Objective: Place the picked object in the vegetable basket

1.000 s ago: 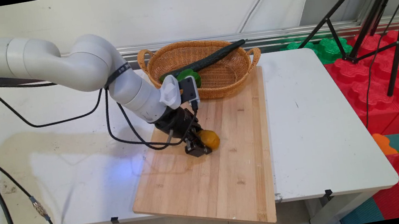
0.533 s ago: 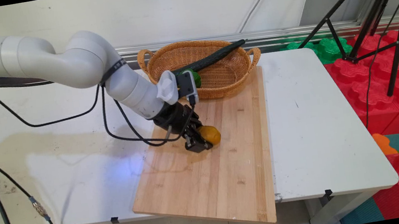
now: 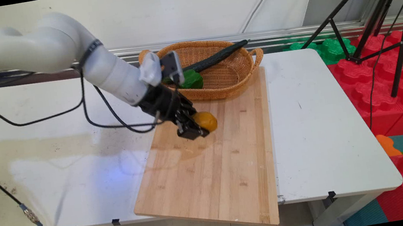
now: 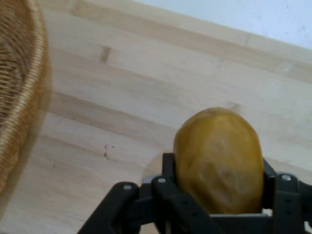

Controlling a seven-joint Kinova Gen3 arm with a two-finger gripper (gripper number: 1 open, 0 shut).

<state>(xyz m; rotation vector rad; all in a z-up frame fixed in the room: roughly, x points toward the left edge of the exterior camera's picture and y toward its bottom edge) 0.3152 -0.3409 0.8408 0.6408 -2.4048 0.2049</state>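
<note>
White worktop (image 3: 324, 119) carries a cutting board (image 3: 218, 173) (near half bare); above its far end, beside the basket (image 3: 220, 78), the gripper (image 3: 196, 128) clamps a potato (image 3: 206, 121).

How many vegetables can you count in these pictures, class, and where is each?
3. A potato is held in the gripper above the cutting board; a cucumber and a green pepper lie in the basket. More may be hidden.

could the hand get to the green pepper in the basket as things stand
Probably not yet: the hand is shut on the potato above the cutting board. The green pepper lies uncovered in the basket, close by, beside the cucumber.
</note>
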